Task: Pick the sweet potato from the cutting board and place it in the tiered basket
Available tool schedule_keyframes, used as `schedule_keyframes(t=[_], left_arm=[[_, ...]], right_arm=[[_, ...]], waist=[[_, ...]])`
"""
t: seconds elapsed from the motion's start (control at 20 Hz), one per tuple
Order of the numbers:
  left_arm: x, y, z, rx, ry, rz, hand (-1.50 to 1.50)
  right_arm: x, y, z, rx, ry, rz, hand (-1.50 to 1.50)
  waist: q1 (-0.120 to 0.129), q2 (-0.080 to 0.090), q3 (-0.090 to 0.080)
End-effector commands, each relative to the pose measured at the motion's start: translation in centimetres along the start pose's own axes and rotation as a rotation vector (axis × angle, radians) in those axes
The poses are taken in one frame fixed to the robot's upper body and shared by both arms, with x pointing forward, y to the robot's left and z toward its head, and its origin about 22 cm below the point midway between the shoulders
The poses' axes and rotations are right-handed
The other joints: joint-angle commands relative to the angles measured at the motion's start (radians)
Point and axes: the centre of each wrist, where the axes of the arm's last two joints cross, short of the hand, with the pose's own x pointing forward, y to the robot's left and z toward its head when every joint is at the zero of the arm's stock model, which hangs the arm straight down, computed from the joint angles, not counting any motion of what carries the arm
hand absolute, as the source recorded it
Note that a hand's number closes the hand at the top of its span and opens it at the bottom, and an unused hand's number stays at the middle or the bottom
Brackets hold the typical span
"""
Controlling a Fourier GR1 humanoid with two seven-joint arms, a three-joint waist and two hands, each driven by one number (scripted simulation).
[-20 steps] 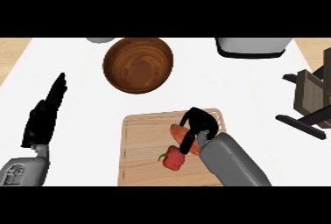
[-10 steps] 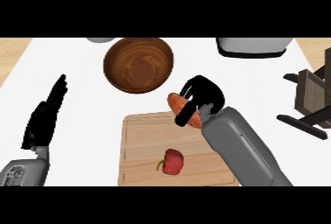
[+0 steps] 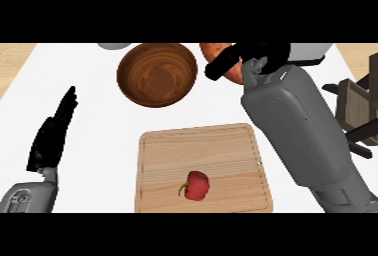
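Observation:
My right hand [image 3: 255, 55] is high at the back of the counter, its fingers curled round the orange sweet potato [image 3: 221, 60], which shows to the left of the hand beside the wooden bowl. The wooden cutting board [image 3: 221, 150] lies in front, below the hand. The dark wooden tiered basket [image 3: 359, 107] stands at the right edge, partly cut off and partly hidden by my right forearm. My left hand [image 3: 53, 135] rests open at the left, fingers up.
A round wooden bowl [image 3: 158, 73] sits at the back centre. A red bell pepper [image 3: 196, 185] lies on the front part of the board. A white object [image 3: 310, 50] shows behind my right hand, and a grey rim [image 3: 112, 46] at the back left.
My right hand has lifted the sweet potato off the board and carried it back and up, past the bowl's right side. The left hand has stayed still.

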Motion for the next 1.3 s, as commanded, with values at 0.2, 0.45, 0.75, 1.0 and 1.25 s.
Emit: schedule_keyframes(t=[0.2, 0.45, 0.75, 1.0, 1.25], left_arm=[[0.2, -0.1, 0.0, 0.023, -0.013, 0.001, 0.00], [0.5, 0.6, 0.3, 0.011, -0.012, -0.008, 0.00], [1.3, 2.2, -0.1, -0.010, -0.004, 0.003, 0.00], [0.3, -0.1, 0.4, -0.009, -0.001, 0.005, 0.00], [0.5, 1.6, 0.2, -0.017, -0.004, 0.015, 0.00]], right_arm=[[4.2, -9.5, 1.5, -0.412, 0.044, -0.073, 1.50], [4.3, -15.7, 0.9, -0.517, 0.081, 0.058, 1.50], [3.1, -20.5, -0.4, -0.483, 0.107, 0.096, 1.50], [0.6, -20.8, -3.1, -0.448, 0.089, 0.108, 1.50], [-2.3, -24.0, -4.6, -0.478, 0.110, 0.232, 1.50]], waist=[[-0.001, 0.001, 0.001], [-0.003, -0.001, 0.001], [0.004, 0.002, 0.001], [0.007, 0.007, 0.001], [0.008, 0.008, 0.001]])
